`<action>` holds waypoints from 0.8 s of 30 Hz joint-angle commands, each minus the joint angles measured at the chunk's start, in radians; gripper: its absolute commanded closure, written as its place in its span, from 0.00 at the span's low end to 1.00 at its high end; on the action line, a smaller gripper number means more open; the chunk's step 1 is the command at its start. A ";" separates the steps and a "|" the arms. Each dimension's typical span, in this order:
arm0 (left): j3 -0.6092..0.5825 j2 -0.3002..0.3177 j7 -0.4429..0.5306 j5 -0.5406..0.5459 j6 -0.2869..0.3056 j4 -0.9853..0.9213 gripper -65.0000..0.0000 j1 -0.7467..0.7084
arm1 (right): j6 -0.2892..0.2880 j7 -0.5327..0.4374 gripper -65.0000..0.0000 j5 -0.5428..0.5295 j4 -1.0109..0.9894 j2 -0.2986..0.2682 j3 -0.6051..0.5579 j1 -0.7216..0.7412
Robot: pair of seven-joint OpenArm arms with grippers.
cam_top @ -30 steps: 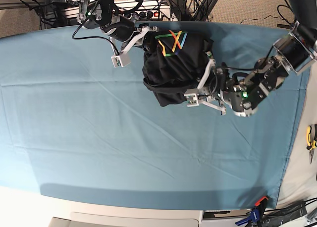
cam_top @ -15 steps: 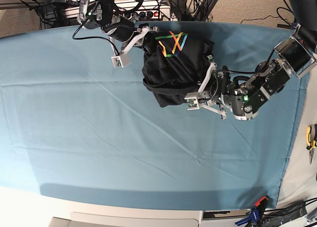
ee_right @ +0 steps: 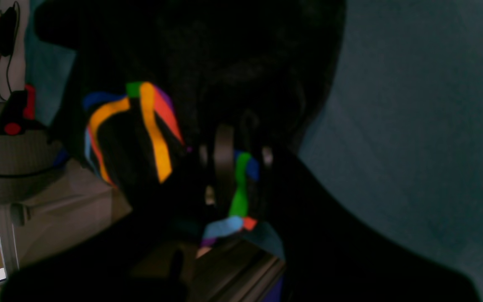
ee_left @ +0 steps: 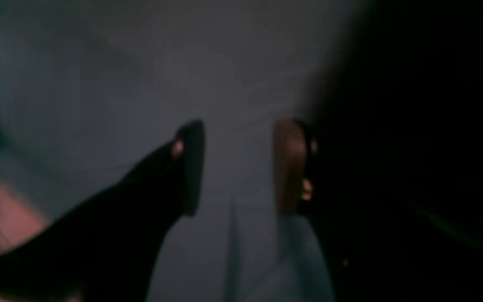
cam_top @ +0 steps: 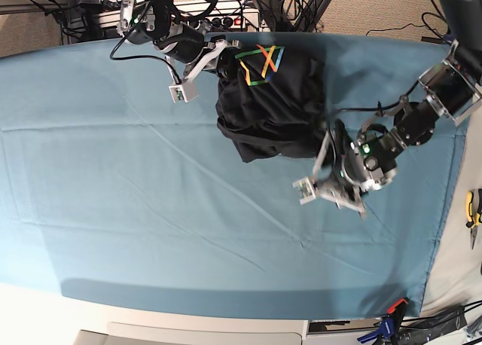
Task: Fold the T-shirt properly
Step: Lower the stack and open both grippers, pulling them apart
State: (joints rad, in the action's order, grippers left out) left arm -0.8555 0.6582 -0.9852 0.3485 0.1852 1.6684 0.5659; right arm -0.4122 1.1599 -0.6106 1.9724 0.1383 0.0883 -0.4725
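**A bunched shirt, held at one corner only**

Nearest us, our left gripper (cam_top: pixel 331 196) hangs over the bare teal table cloth (cam_top: pixel 151 232), jaws apart with nothing between them. Beyond it the T-shirt (cam_top: pixel 275 108) lies crumpled at the far edge. Our right gripper (ee_right: pixel 233 167) pinches its printed fabric. Pulling from that single hold could drag the heap off the far side. We see no containers.

One crumpled black cloth T-shirt (cam_top: pixel 271 104) with a rainbow line print, one teal table cloth (cam_top: pixel 151 209) (it covers most of the table), two robot grippers, the left gripper (cam_top: pixel 331 194) and the right gripper (cam_top: pixel 197 72), one yellow-handled pliers (cam_top: pixel 472 217) at the edge
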 commanded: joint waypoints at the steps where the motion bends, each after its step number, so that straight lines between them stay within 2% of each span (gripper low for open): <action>1: 0.014 0.010 0.016 -0.027 -0.024 0.011 0.58 0.043 | -0.008 0.018 1.00 -0.013 0.024 0.000 -0.002 0.011; 5: 0.016 0.010 0.008 -0.013 -0.077 0.012 0.58 0.105 | -0.047 0.045 1.00 -0.037 0.079 0.000 -0.002 0.045; 9: 0.068 0.004 0.010 0.105 -0.107 0.012 0.58 0.150 | -0.079 0.041 1.00 -0.036 0.201 0.000 -0.002 0.063; 12: 0.162 -0.014 0.010 0.138 -0.100 0.012 0.58 0.146 | -0.104 0.032 1.00 -0.009 0.294 0.000 -0.002 0.065; 16: 0.254 -0.015 0.010 0.178 -0.080 0.011 0.58 0.145 | -0.107 0.013 0.92 0.062 0.340 0.000 -0.002 0.053; 24: 0.294 -0.015 0.010 0.177 -0.080 0.011 0.58 0.143 | -0.107 0.022 0.91 0.085 0.340 0.000 -0.002 0.006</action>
State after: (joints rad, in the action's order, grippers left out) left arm -0.5747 0.6350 -0.9928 0.5289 0.1085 1.6688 0.6788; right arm -0.5213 1.1999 -0.5022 2.2906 0.1356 0.0887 -0.4641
